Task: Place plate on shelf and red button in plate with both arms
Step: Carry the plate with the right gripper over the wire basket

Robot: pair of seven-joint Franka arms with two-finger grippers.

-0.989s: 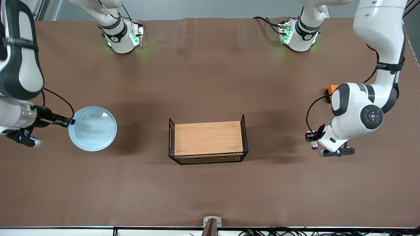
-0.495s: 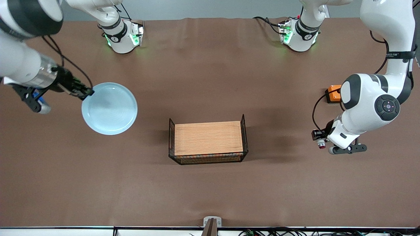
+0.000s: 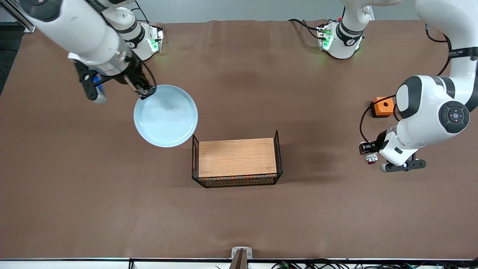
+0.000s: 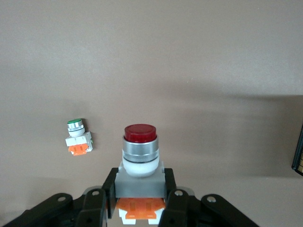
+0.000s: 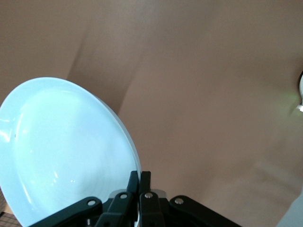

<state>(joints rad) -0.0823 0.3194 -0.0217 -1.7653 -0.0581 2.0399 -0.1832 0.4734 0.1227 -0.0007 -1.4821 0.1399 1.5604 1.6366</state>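
Observation:
My right gripper (image 3: 146,92) is shut on the rim of the pale blue plate (image 3: 165,115) and holds it in the air over the table beside the basket's corner at the right arm's end. In the right wrist view the plate (image 5: 66,151) fills one side, pinched between my fingertips (image 5: 140,180). My left gripper (image 3: 368,153) is shut on the red button (image 3: 371,160), above the table toward the left arm's end. In the left wrist view the red button (image 4: 140,151) stands between my jaws, red tip pointing away.
A wire basket with a wooden board (image 3: 236,157) on it stands mid-table. An orange box with a hole (image 3: 381,106) lies near the left arm. A white-and-orange part with a green tip (image 4: 78,137) lies on the table in the left wrist view.
My right arm has lifted the plate and carried it toward the basket and the table's middle. My left gripper has risen a little with the red button and drifted toward the left arm's end.

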